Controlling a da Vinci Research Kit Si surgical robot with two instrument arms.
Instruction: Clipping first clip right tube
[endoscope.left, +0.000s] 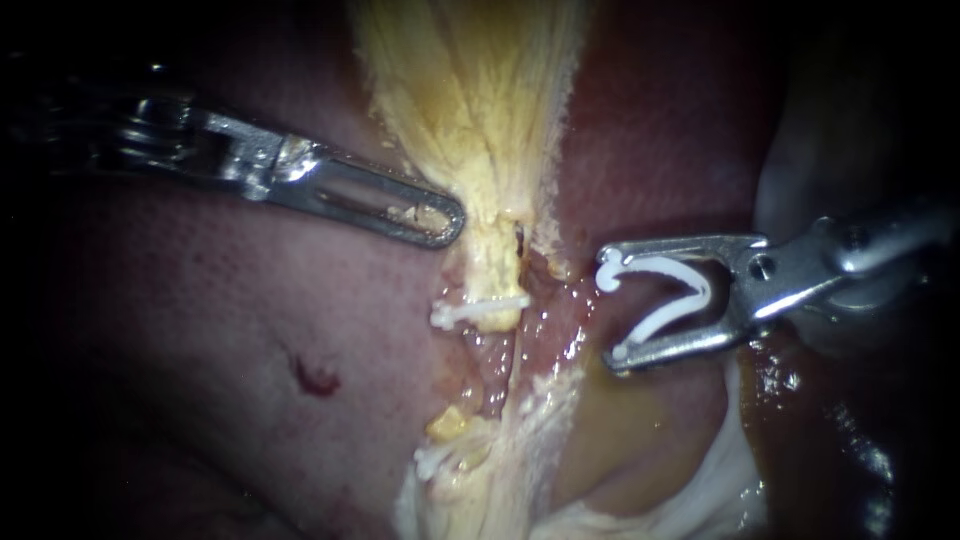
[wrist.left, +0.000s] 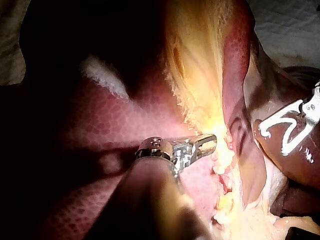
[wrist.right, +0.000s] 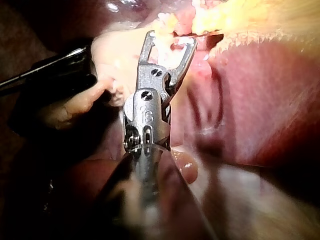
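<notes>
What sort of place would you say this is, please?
Likely a surgical practice bench: the left instrument and right instrument, loaded with a white clip, work over liver with cloth beyond.

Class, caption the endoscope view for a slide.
Right instrument holds an open white clip between its jaws, apart from the fitted clip; left instrument lies beside yellow tissue.

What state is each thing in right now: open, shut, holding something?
Left instrument: pincer shut, holding nothing.
Right instrument: pincer open, holding the loaded clip.
Loaded clip: open, not yet around anything.
Fitted clip: closed, already in place.
</notes>
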